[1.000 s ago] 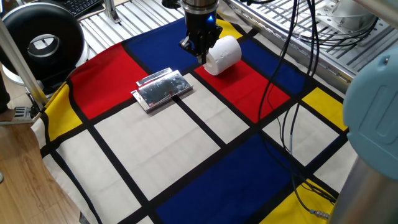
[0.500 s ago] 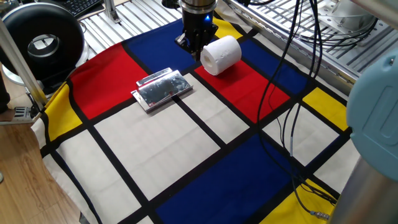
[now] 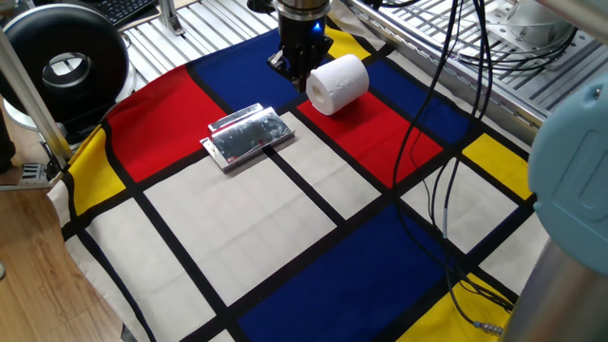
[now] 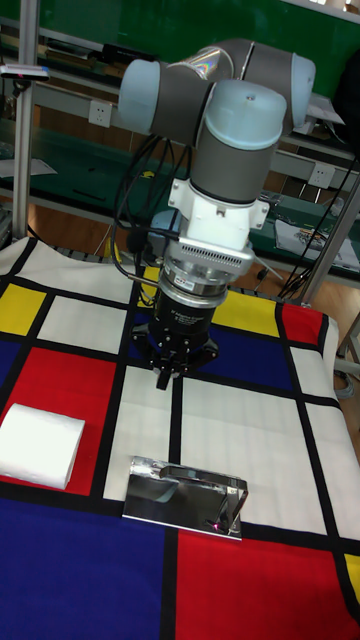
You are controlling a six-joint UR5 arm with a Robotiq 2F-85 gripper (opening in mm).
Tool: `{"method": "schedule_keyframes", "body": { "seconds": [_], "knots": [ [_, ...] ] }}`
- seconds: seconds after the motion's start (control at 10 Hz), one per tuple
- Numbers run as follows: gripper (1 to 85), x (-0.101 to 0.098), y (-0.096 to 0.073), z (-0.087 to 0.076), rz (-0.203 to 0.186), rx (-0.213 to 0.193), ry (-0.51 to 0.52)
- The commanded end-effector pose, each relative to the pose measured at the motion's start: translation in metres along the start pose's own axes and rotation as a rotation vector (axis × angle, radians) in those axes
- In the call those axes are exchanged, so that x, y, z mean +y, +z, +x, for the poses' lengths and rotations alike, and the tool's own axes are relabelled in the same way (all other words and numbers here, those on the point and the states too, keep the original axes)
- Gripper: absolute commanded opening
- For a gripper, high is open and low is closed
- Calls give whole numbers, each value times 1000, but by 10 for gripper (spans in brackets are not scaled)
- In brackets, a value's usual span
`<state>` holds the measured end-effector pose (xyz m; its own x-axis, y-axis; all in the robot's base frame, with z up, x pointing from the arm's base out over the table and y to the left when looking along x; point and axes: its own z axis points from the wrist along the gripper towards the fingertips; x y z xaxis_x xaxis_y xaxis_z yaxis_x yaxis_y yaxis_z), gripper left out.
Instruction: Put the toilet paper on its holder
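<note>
The toilet paper (image 3: 339,84) (image 4: 38,445) is a white roll lying on its side on a red patch of the cloth, its core end facing the camera in the fixed view. The holder (image 3: 247,136) (image 4: 185,495), a shiny silver plate, lies flat on the cloth, apart from the roll. My gripper (image 3: 298,68) (image 4: 164,378) hangs above the cloth just beside the roll's end, between roll and holder. Its fingers come together to a point with nothing between them, and they do not touch the roll.
A big black round device (image 3: 66,62) stands at the back left, off the cloth. Black cables (image 3: 427,161) hang and trail over the cloth's right side. Metal rails (image 3: 532,76) run along the back right. A pale blue joint of the arm fills the right edge.
From one second ago, the gripper has drawn slightly back-left from the roll's end. It has held still for the last half second. Roll and holder have not moved.
</note>
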<state>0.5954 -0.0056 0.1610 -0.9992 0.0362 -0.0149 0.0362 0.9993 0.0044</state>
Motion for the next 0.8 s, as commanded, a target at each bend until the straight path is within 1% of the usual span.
{"method": "schedule_keyframes", "body": {
  "seconds": [0.0, 0.3, 0.4, 0.5, 0.6, 0.7],
  "knots": [
    [13, -2, -6, -17, -23, 14, -26],
    [13, -7, -2, -33, -21, 17, -43],
    [13, -8, -1, -35, -23, 16, -48],
    [40, -10, -1, -39, -20, 7, -61],
    [67, -14, -5, -44, -11, 17, -68],
    [147, -14, -9, -48, -5, 30, -74]
  ]
}}
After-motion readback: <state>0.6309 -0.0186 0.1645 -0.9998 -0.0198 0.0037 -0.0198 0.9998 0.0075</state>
